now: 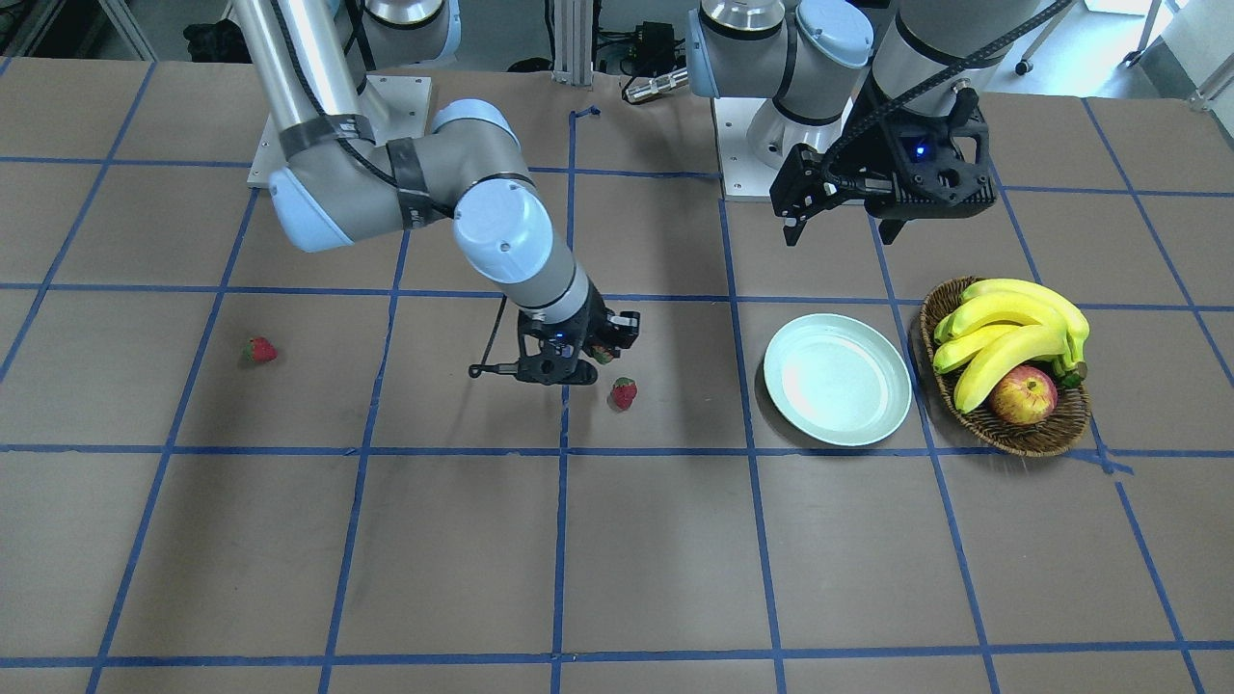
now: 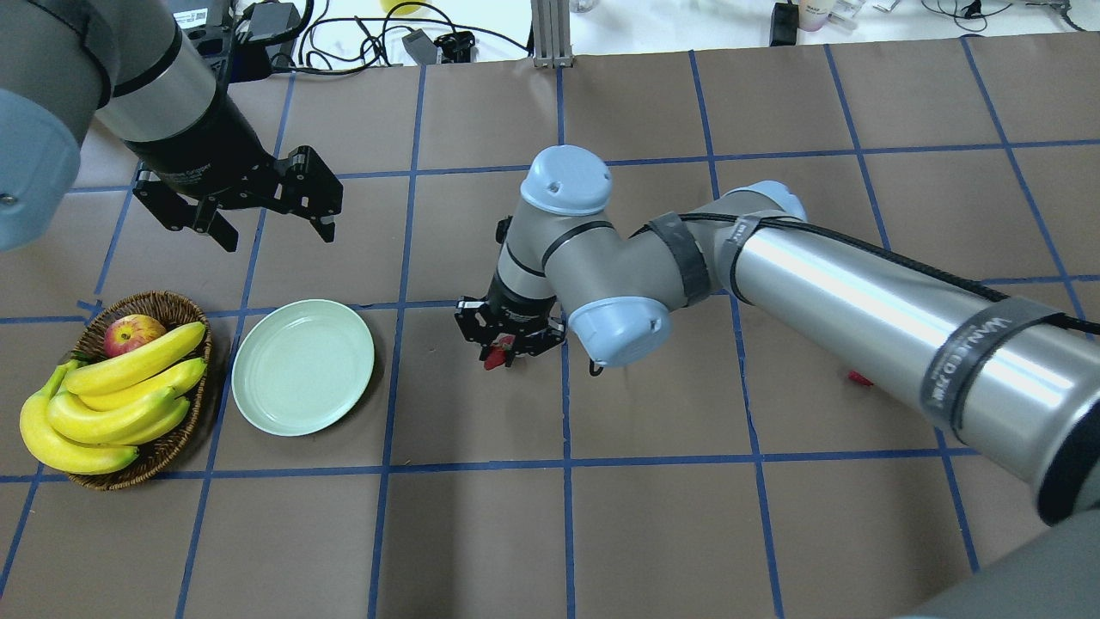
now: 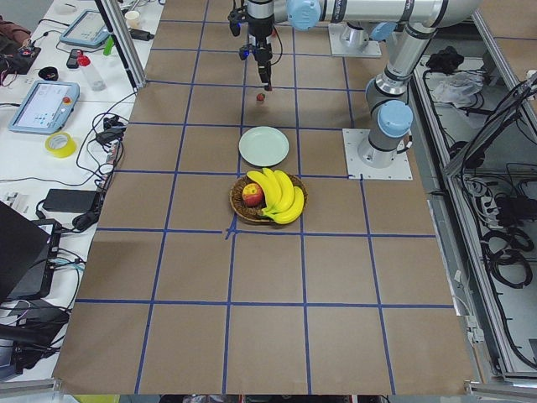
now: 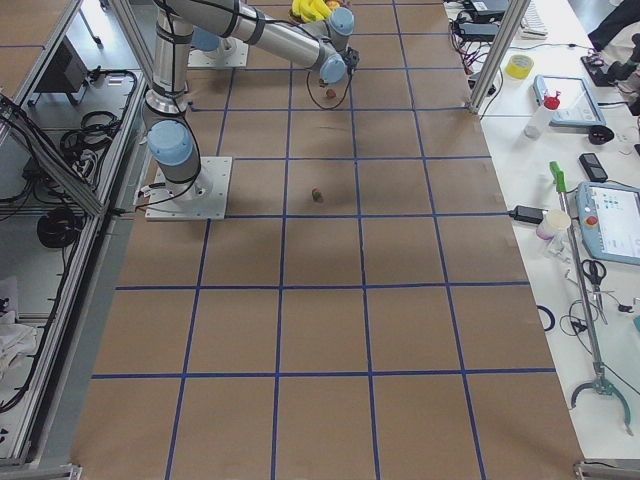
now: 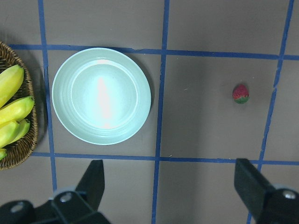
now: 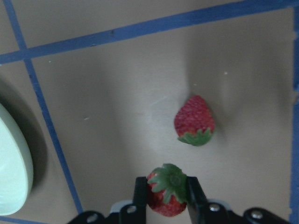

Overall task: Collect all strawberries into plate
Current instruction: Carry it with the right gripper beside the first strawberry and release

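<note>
The held strawberry (image 1: 603, 353) hangs pinched between the jaws of the right gripper (image 1: 590, 359). In the front-facing view we see that gripper pointing down from a sharply bent arm near the table's middle. The loose strawberry (image 1: 624, 392) lies just beside it on the brown paper, and the far strawberry (image 1: 258, 350) lies well apart. The round, glossy mint plate (image 1: 837, 379) sits next to a wicker basket (image 1: 1032, 443) of bananas (image 1: 1012, 328) and an apple (image 1: 1023, 395). The left gripper (image 1: 842, 229) hovers raised on the robot's side of the plate. From overhead we see its jaws spread, and the right arm's silver tube hides most of the far strawberry. In both side views the tools are too small for us to judge. The left wrist camera looks down on the plate and the loose strawberry beyond its spread black fingers (image 5: 93, 182). The right wrist camera shows us the bumpy red fruit, green cap up, clamped between two black fingers (image 6: 140, 196); the plate is cut off at the left edge.
</note>
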